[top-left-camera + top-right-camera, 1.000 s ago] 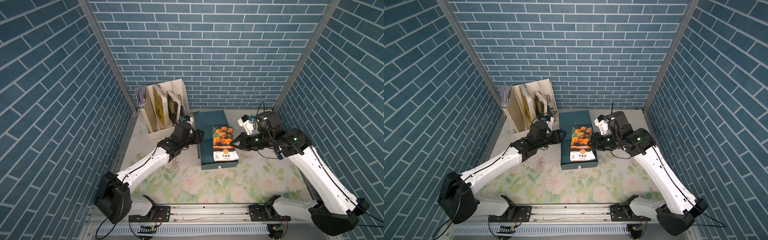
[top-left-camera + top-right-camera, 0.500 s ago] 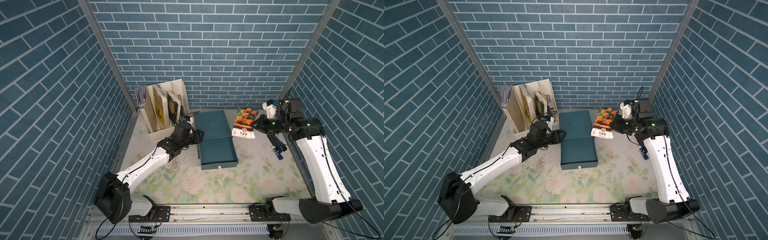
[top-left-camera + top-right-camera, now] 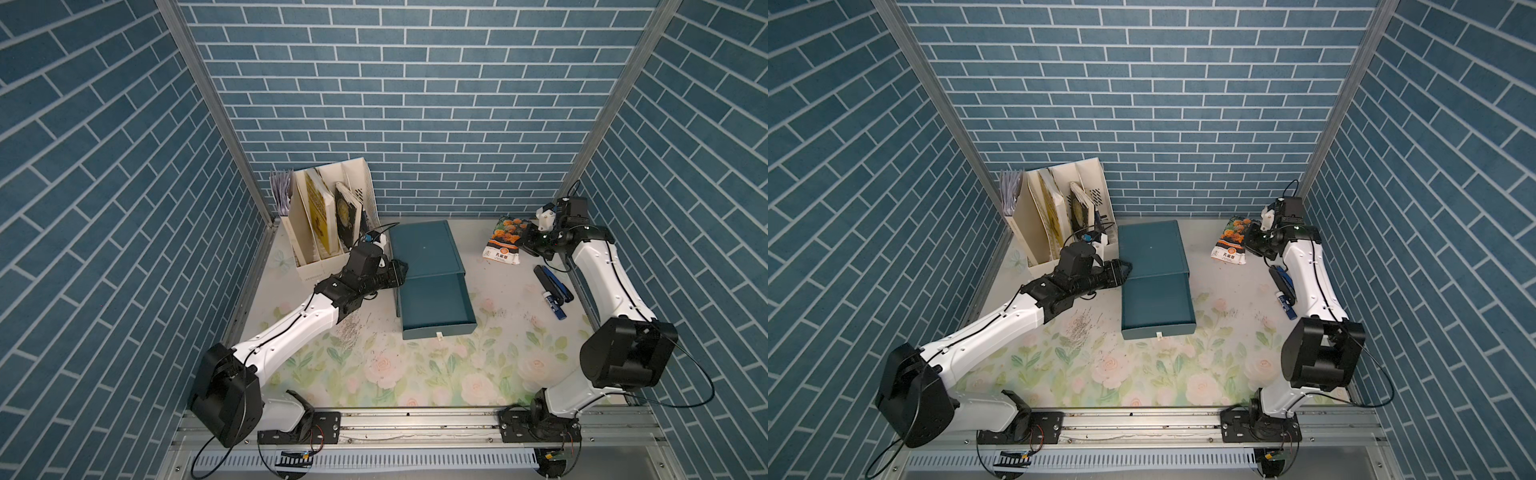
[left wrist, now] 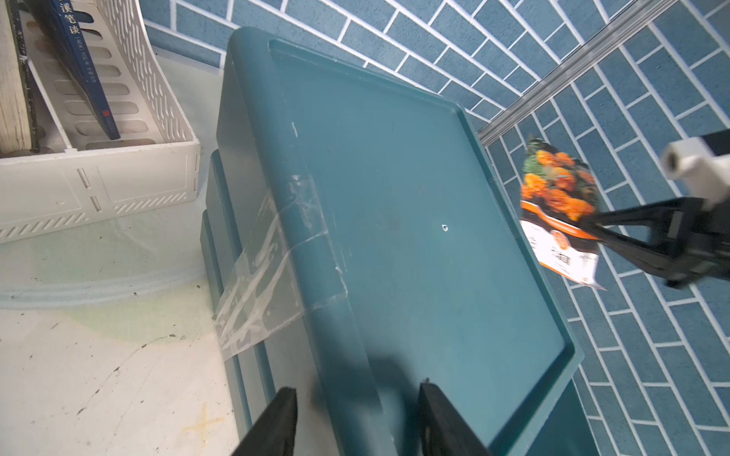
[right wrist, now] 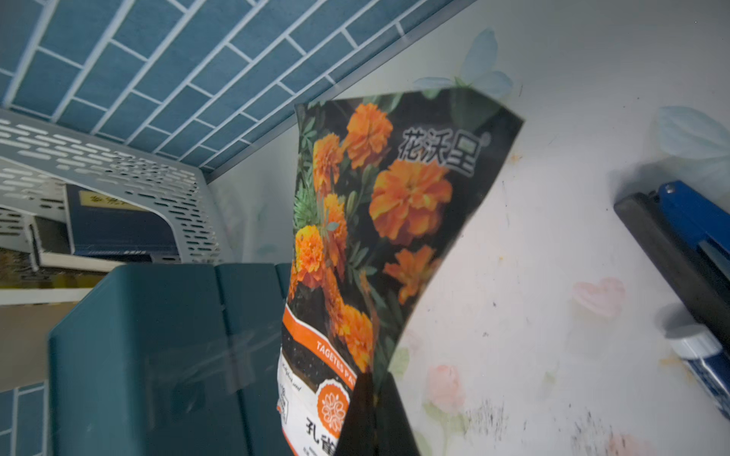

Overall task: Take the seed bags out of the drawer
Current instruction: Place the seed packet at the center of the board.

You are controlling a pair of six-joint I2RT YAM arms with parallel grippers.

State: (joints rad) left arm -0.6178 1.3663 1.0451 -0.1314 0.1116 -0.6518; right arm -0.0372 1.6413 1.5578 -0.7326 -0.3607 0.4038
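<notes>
My right gripper [image 3: 524, 245] pinches the marigold seed bag [image 3: 503, 243], holding it off the table, right of the drawer cabinet [image 3: 424, 245]. My left gripper [image 3: 400, 272] clamps that cabinet's left edge.

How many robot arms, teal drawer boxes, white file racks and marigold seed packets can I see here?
Robot arms: 2
Teal drawer box: 1
White file rack: 1
Marigold seed packet: 1
Total: 5
</notes>
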